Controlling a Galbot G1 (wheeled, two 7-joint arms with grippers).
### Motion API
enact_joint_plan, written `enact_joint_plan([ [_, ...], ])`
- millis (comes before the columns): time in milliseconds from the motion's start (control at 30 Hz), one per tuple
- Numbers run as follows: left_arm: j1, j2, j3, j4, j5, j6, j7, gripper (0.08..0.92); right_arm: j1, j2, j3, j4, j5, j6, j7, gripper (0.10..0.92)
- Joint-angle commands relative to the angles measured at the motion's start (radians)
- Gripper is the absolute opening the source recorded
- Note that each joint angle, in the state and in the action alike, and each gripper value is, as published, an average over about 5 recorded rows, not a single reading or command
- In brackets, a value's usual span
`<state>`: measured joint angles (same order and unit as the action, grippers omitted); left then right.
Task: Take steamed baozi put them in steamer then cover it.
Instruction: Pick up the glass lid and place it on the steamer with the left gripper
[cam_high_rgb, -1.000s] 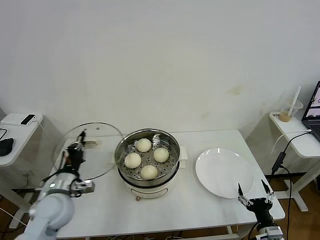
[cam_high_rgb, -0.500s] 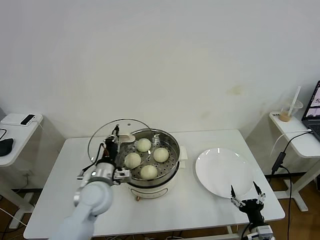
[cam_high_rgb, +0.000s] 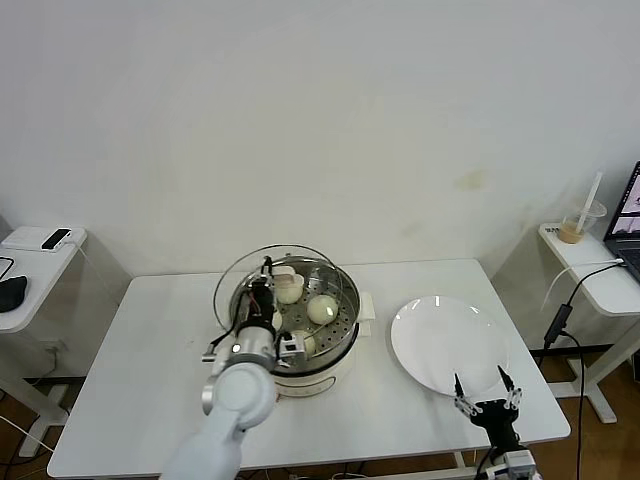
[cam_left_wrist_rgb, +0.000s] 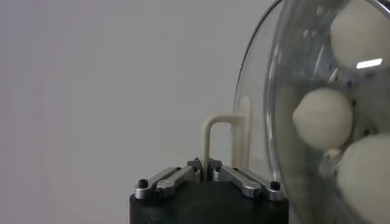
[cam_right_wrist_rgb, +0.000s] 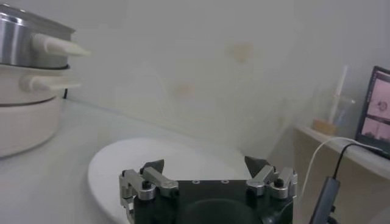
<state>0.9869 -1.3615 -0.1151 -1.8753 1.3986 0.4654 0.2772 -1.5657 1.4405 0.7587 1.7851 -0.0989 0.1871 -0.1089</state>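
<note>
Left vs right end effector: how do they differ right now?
The left end effector is shut on the cover, holding its handle over the steamer; the right end effector is open and holds nothing. The left works mid-table; the right sits low at the table's front edge beside the white plate.

The left arm (cam_high_rgb: 240, 385) hides some baozi (cam_high_rgb: 321, 309) in the steamer (cam_high_rgb: 340, 345).
</note>
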Motion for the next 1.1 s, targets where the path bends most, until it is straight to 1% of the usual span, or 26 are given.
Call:
enact_joint_plan([
  [33, -0.002, -0.092, 0.026, 0.030, 0.076, 0.005, 0.015, 0.145, 0.001, 0.003, -0.007, -0.012, -0.008, 0.001, 0.001, 0.823],
  [400, 0.003, -0.095, 0.026, 0.055, 0.102, -0.007, 0.016, 0.145, 0.003, 0.002, -0.010, -0.011, -0.009, 0.001, 0.000, 0.823],
  [1100, 0.011, -0.095, 0.027, 0.065, 0.115, -0.021, 0.016, 0.145, 0.002, 0.004, -0.013, -0.016, -0.013, 0.004, -0.002, 0.823],
])
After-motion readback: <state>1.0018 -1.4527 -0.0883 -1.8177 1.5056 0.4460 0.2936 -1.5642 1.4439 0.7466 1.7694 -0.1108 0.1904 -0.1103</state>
